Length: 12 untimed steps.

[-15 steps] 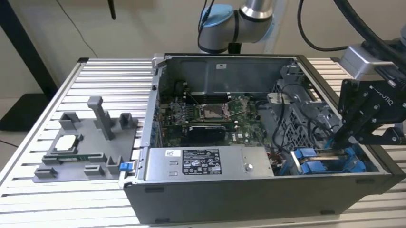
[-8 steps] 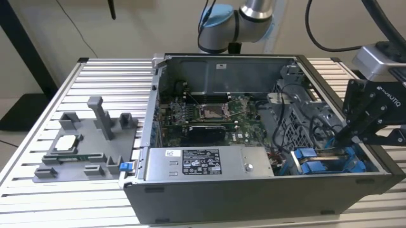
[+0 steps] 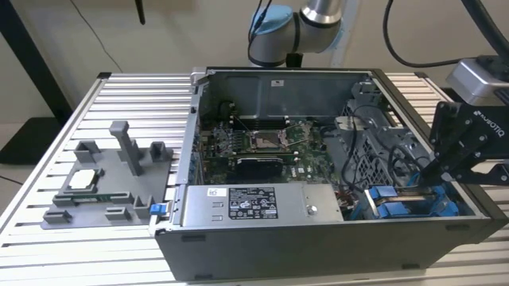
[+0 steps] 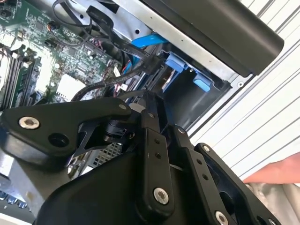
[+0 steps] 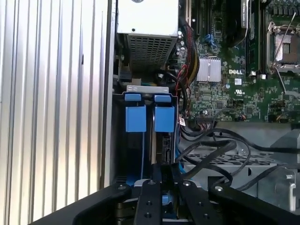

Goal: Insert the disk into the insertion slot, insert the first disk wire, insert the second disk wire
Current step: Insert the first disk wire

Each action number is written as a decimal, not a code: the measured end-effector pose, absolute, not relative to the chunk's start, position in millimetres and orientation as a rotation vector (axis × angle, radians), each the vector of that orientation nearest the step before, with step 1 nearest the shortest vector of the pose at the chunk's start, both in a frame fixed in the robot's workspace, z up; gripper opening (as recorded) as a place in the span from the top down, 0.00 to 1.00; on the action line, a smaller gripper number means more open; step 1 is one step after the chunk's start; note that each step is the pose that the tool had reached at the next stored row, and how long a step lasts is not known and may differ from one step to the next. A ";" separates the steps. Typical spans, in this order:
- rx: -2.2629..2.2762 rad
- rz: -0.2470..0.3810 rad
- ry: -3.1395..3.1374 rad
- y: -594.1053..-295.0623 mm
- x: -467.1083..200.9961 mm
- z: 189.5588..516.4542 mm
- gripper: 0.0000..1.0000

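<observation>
Exterior view: gripper [image 3: 434,176] hangs at the lower right of the frame, just over the insertion slot [image 3: 413,205] inside the open computer case [image 3: 318,250].

Second wrist view: its tip sits near the blue tabs [image 4: 177,62], with black wires [image 4: 108,82] looping just beside it. It's closed, but can't tell if it has hold of anything.

First wrist view: what looks like the disk [image 5: 164,147] sits edge-on in the slot, under one tab.

My read: the disk is about seated and a wire step is in hand. That calls for lining a plug up squarely with the disk's socket.

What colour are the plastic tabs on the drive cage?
The tabs are bright blue, clearest in the first wrist view.
</observation>
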State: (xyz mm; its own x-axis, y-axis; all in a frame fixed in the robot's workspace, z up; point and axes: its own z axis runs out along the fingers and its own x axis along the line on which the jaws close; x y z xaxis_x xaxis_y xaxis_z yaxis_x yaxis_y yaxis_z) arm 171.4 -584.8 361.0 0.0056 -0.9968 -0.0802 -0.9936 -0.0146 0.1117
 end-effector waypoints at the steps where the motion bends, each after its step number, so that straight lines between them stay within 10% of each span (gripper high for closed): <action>1: 2.217 -0.212 -2.183 -584.8 171.6 360.8 1.00; 12: 2.232 -0.214 -2.169 -584.7 172.0 356.4 1.00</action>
State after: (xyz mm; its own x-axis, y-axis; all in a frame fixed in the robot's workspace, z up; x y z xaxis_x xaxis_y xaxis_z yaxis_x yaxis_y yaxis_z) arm 172.0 -584.7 356.4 0.0235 -0.9963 -0.0830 -0.9933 -0.0327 0.1113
